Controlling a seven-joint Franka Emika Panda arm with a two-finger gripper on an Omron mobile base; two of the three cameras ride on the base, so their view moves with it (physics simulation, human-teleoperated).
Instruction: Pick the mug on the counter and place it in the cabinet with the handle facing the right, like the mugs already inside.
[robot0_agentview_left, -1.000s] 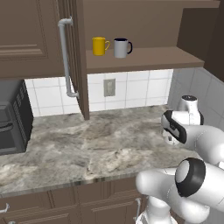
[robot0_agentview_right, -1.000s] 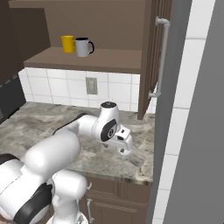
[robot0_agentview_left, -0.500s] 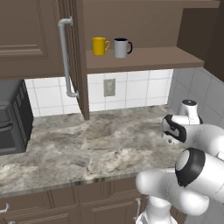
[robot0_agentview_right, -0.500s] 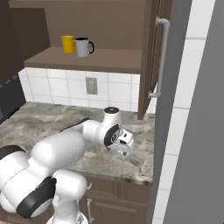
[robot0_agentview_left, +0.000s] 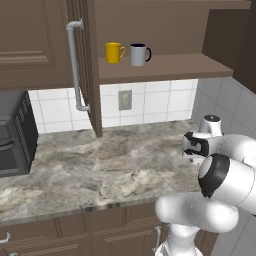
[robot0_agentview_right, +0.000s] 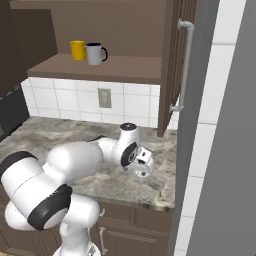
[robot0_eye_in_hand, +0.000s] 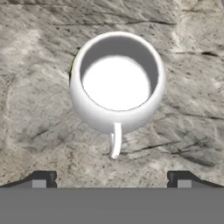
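Hand view looks straight down on the mug (robot0_eye_in_hand: 117, 83) standing upright on the surface (robot0_eye_in_hand: 35, 109); its handle (robot0_eye_in_hand: 115, 140) points toward the pincer (robot0_eye_in_hand: 111, 178), spread wide, clear of it.

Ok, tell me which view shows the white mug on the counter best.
The hand view: it looks straight down into the mug, upright on the counter, handle toward the open gripper. In both base views the arm hides it.
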